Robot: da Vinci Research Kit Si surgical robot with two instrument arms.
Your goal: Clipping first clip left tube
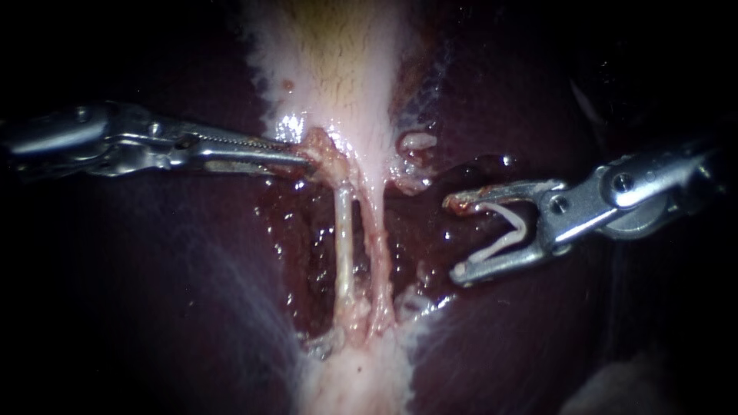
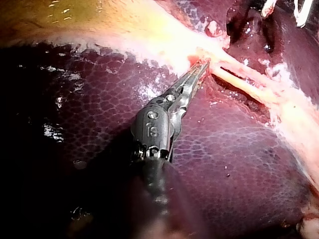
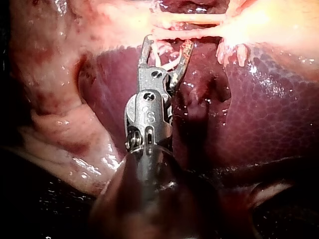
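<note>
2 tubes (image 1: 345, 246) over wet liver (image 1: 154, 307)

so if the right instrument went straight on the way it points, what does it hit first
Most likely the right tube, which lies nearer the right instrument and its clip than the left tube; depth is hard to judge.

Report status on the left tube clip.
Left tool shut on tissue. Right tool holds clip, short of left tube. Tube bare; right tube lies between.
</note>
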